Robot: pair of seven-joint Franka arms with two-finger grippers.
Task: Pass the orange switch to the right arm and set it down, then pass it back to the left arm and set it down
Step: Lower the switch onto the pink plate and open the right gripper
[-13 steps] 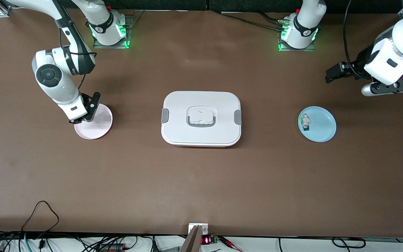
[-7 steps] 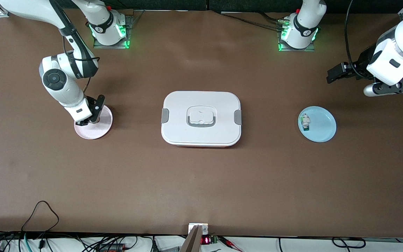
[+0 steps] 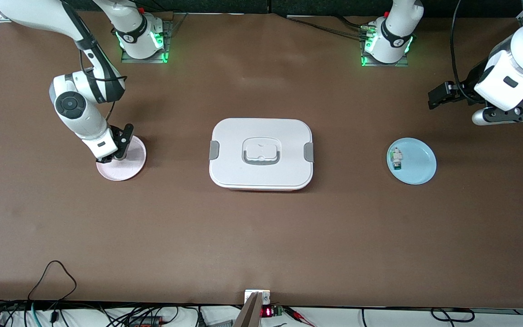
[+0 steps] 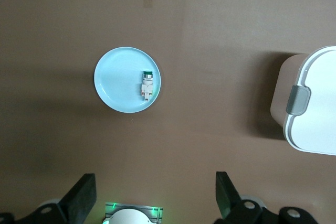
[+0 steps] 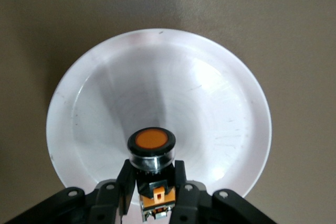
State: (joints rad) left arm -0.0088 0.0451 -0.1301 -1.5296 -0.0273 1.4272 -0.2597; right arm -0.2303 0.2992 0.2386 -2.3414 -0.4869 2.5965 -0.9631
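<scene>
Orange switch [image 5: 152, 153] sits clamped in the right end effector [image 5: 153, 192] over the pink plate [image 5: 220, 103]; left end effector [image 4: 152, 203] released.

You had the orange switch [image 5: 152, 167], a small black part with a round orange cap, clamped in the right pincer [image 5: 152, 187] over the pink plate [image 3: 130, 167]. The box [image 3: 261, 153], white with grey latches, sat closed mid-worktop.
</scene>
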